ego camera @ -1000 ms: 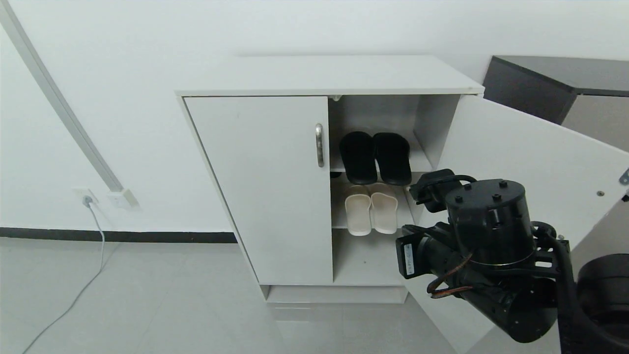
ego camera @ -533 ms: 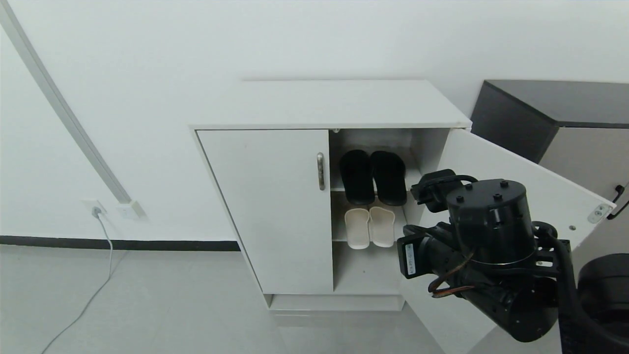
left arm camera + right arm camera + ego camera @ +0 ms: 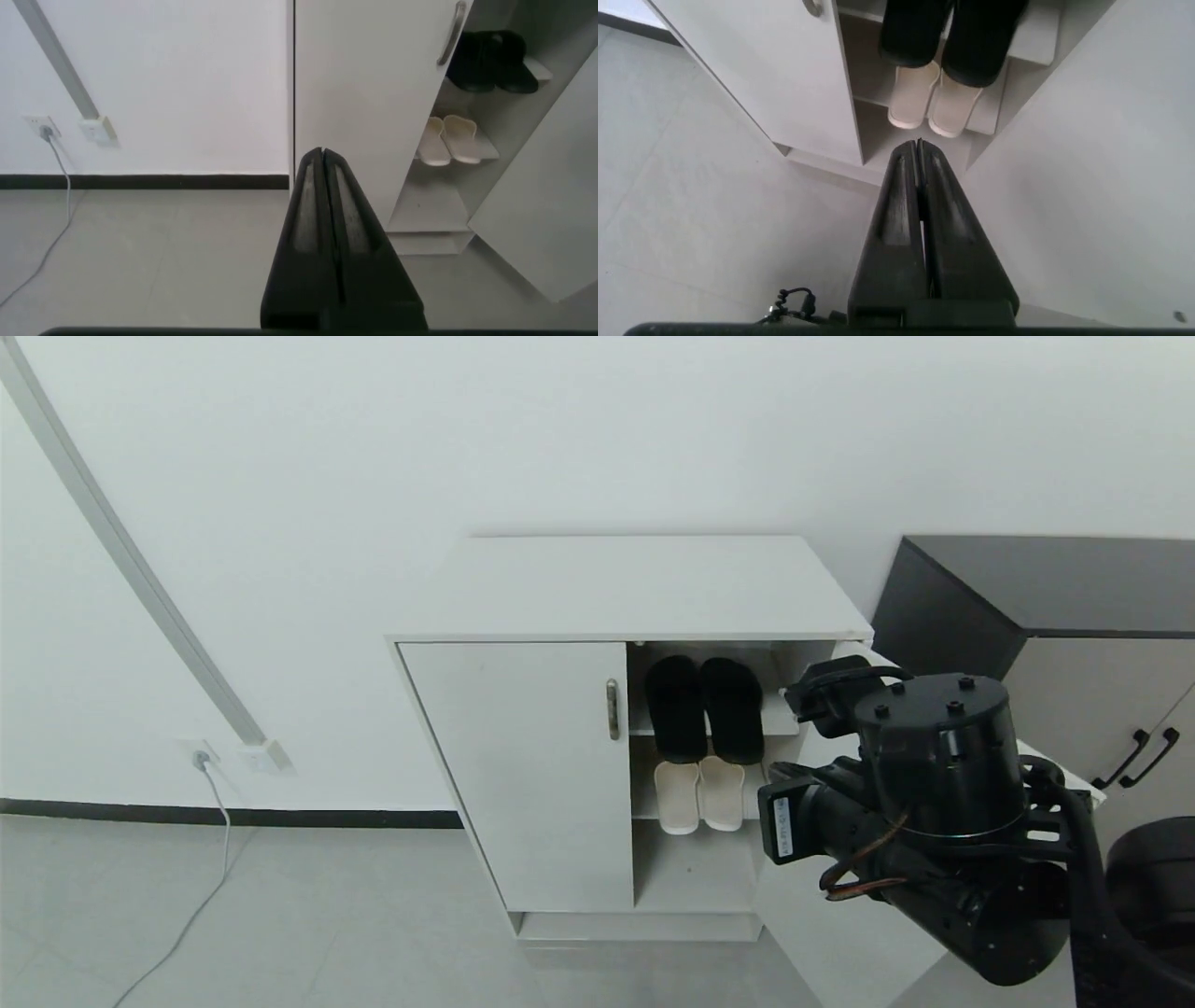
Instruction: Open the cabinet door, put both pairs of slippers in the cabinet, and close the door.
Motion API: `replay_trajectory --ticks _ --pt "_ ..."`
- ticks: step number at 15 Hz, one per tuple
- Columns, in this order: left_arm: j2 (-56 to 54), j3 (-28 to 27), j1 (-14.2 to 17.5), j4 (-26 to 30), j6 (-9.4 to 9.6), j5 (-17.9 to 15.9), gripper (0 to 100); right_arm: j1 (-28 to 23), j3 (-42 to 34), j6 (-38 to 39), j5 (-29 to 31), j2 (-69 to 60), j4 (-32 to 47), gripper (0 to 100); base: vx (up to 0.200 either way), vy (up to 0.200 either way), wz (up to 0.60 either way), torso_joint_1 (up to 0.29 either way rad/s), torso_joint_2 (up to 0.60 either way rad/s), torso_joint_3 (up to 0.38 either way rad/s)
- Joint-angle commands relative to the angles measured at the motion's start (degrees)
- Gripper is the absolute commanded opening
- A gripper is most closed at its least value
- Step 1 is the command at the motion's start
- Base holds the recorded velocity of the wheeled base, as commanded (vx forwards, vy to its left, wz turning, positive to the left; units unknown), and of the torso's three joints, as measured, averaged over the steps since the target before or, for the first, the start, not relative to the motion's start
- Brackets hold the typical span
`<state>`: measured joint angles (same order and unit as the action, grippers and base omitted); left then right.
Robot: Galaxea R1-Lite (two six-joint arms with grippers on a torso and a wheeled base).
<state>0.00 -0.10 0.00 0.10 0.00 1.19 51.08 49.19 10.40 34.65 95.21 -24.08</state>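
Observation:
The white cabinet (image 3: 644,588) stands against the wall with its left door (image 3: 527,765) closed and its right door (image 3: 826,933) swung open. Black slippers (image 3: 705,709) lie side by side on the upper shelf, and white slippers (image 3: 698,793) on the shelf below. My right arm (image 3: 934,803) hangs in front of the open door, right of the opening. Its gripper (image 3: 920,145) is shut and empty, pointing at the floor below the white slippers (image 3: 936,98). My left gripper (image 3: 323,152) is also shut and empty, away from the cabinet, facing the closed door (image 3: 369,103).
A dark cabinet (image 3: 1046,588) with grey doors and black handles (image 3: 1134,758) stands right of the white one. A wall socket with a cable (image 3: 201,761) sits at lower left. Grey floor (image 3: 327,924) lies open in front.
The head camera has drawn back, so the cabinet looks smaller and lower in the picture. Both pairs of slippers stay on their shelves. The right arm keeps its pose.

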Motion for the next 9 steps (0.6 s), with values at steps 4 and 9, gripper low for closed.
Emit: replay_trajectory --ticks 4,9 --pt "0.0 0.01 0.0 -0.01 0.0 0.04 0 0.07 -0.67 0.06 -0.02 -1.43 -0.09 0 0.0 0.0 0.0 0.243 -0.56 -0.322" --pt "0.0 0.01 0.0 -0.01 -0.09 0.04 0 0.16 -0.59 0.06 -0.19 -0.11 -0.09 0 0.0 0.0 0.0 0.116 -0.27 -0.147"
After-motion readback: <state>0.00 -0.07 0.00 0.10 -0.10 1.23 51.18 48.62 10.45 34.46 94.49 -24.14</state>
